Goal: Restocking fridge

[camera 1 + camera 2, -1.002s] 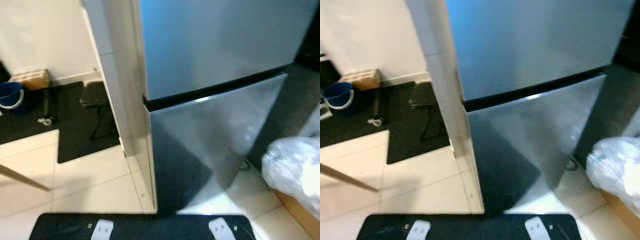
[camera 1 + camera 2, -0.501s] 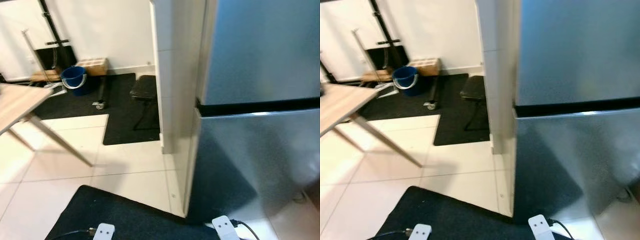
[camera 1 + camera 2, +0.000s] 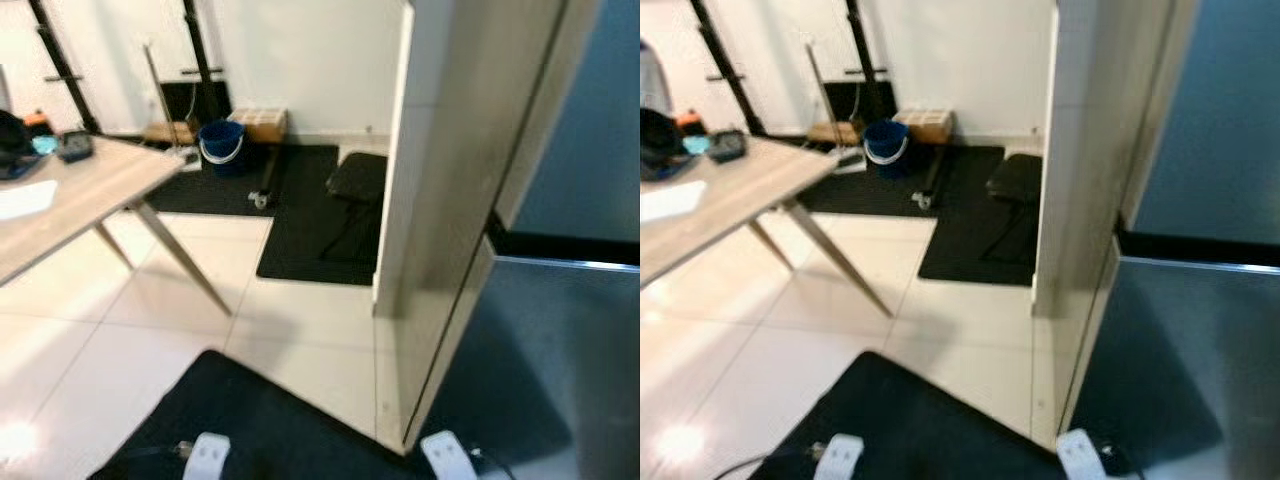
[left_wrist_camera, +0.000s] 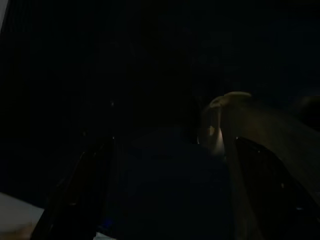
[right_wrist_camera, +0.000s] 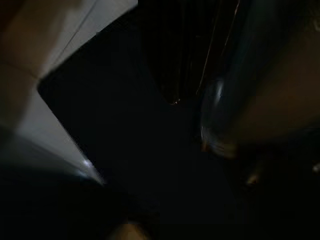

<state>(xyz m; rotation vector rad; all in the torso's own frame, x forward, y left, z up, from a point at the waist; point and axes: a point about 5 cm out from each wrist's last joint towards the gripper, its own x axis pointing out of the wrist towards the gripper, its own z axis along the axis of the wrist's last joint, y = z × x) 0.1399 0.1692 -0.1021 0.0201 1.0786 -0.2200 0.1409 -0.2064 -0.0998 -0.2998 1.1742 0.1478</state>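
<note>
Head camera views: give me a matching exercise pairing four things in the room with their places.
Things:
1. blue bucket
2. light wooden table
3. silver fridge
4. black floor mat

Places:
A. on the robot's right
B. on the floor, under the blue bucket
C. by the far white wall
D. on the robot's left

Pairs: 1-C, 2-D, 3-A, 4-B
</note>
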